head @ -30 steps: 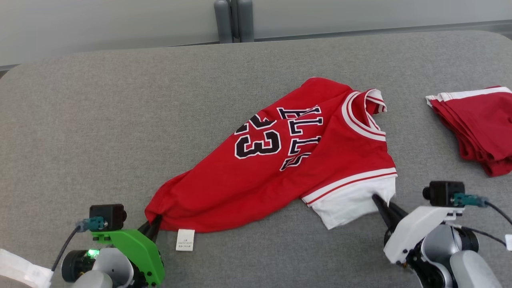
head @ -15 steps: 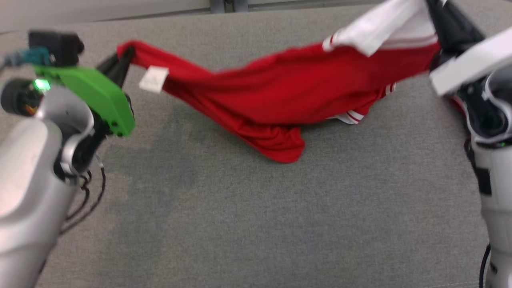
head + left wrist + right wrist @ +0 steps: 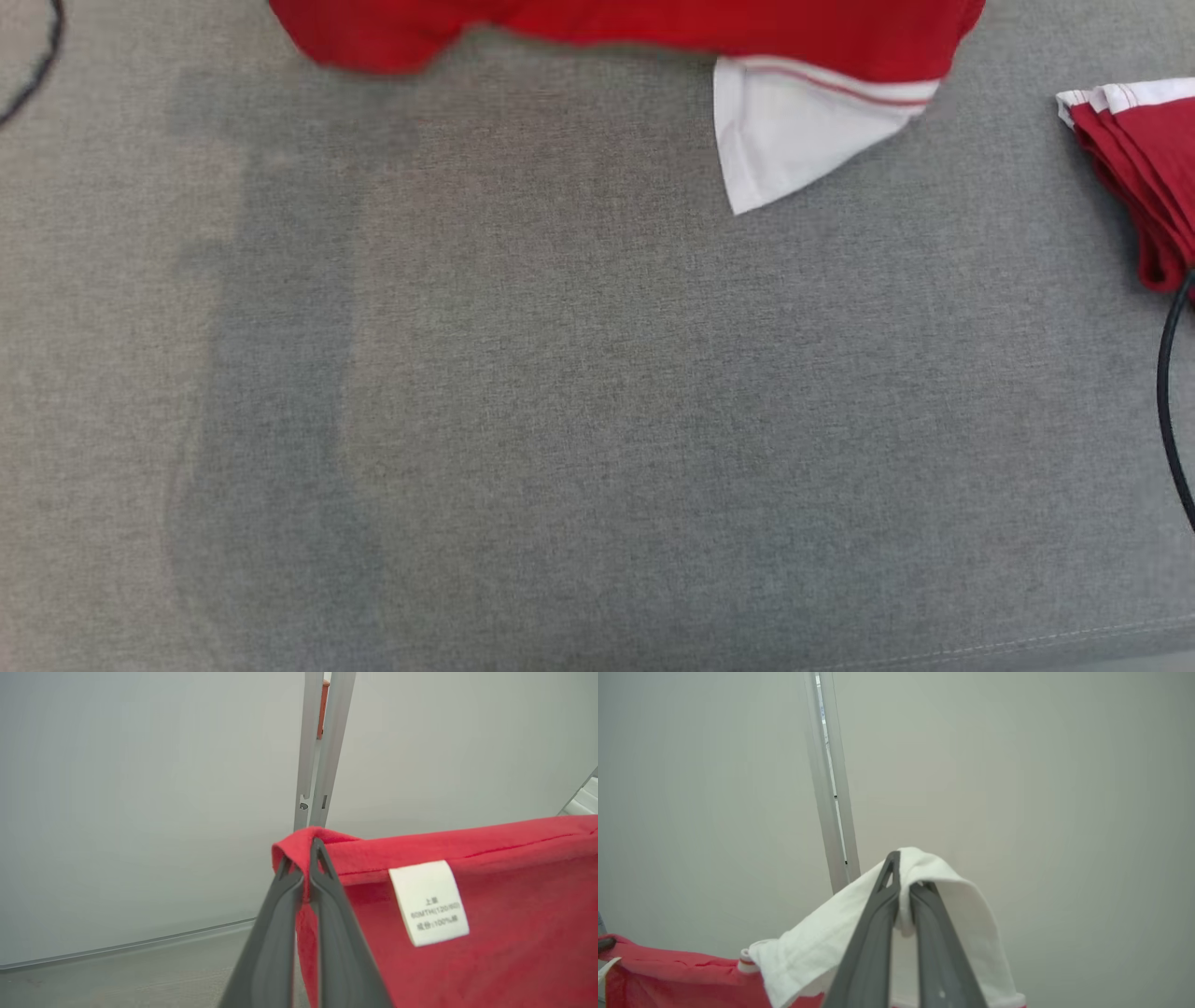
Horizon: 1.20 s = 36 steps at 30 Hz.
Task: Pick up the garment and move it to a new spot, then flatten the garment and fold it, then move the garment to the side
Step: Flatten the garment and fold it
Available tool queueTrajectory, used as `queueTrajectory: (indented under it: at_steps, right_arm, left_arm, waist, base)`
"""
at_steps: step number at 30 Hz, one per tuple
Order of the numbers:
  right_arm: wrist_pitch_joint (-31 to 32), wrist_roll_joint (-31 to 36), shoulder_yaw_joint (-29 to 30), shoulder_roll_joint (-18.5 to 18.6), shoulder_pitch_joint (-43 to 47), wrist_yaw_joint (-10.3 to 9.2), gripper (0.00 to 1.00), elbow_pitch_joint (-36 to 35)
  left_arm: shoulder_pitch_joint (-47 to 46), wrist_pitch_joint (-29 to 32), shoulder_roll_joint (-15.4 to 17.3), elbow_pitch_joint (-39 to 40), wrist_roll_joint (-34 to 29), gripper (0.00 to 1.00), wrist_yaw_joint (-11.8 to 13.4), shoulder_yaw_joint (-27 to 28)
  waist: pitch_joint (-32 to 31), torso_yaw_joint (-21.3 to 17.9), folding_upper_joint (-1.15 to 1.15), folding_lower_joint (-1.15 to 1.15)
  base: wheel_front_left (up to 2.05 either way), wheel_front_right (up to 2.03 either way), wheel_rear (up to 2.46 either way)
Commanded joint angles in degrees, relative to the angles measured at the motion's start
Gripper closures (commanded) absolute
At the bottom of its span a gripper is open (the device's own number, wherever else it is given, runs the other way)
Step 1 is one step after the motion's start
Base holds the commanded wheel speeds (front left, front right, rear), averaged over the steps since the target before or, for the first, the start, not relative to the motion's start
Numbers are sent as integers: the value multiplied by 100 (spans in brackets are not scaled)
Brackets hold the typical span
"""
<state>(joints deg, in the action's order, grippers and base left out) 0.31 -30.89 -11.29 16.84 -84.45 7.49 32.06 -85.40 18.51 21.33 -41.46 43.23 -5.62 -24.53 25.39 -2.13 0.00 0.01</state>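
Garment (image 3: 635, 23), light and limp, sags above the grey surface (image 3: 597, 420) between my left gripper (image 3: 302, 858), clamped tight on a red corner, and my right gripper (image 3: 906, 872), clamped on the white sleeve; edges give the surest hold.

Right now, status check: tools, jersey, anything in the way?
Left tool shut on jersey, red corner. Right tool shut on its white sleeve. Jersey held up over grey table. Folded red stack at table's right.

Red garment (image 3: 635, 23) along top edge, white sleeve (image 3: 784, 131) pointing down; folded red pile (image 3: 1139, 159) at rt.
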Motion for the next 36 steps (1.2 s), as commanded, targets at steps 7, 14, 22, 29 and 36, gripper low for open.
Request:
queueTrajectory:
  at_steps: [7,14,22,29,36]
  right_arm:
    - [-388,-2,-807,35,-1412,0,100,1014]
    - [-523,-389,-1534,147,-2040,-2,100,1661]
    - [-605,-1080,-2627,440,-1001,-4,100,1493]
    - [-458,-1990,-4022,1186,735,-5,100,311]
    - [675,-3027,-5052,1841,2130,-4,100,-861]
  left_arm:
    - [-1388,-96,-64,-967,-202,100,-119,-141]
    - [-1727,-196,-211,-1627,-83,100,-182,-383]
    - [-636,-366,-94,-1546,510,100,-188,-761]
    - [1099,-147,249,-853,1278,100,-188,-1420]
    - [2594,558,769,-143,2013,100,-188,-1850]
  waist:
    - [-13,-183,0,-1]
    - [112,-153,0,-1]
    - [88,-154,0,-1]
    - [-620,-176,0,-1]
    - [-1473,-241,0,-1]
  base:
    - [0,0,0]
    - [0,0,0]
    - [0,0,0]
    - [0,0,0]
    - [0,0,0]
